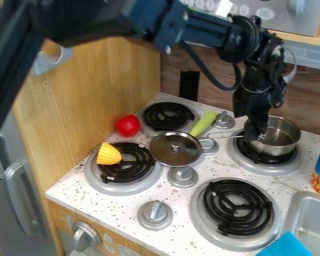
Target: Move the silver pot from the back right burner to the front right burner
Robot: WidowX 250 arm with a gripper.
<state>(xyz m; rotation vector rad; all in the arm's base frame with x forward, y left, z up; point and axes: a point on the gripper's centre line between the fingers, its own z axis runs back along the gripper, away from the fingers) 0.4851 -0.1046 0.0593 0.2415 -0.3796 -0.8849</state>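
Close by is a round black curly burner [237,207] on the white speckled counter [209,172]. Past it sits a flat, round, silver metal lid [175,149]. Farther back, the shiny silver metal pot [277,137] stands on the back burner [248,150]. The black robot tool [257,134] is at the pot's left side, by its rim. I cannot tell how wide open the tool is, or if it has hold of the pot. A good grip would be straight and soft, because a push could tip the pot.

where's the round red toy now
The red toy sits left of centre in the camera view, by the wooden panel and rear-left black coil burner.
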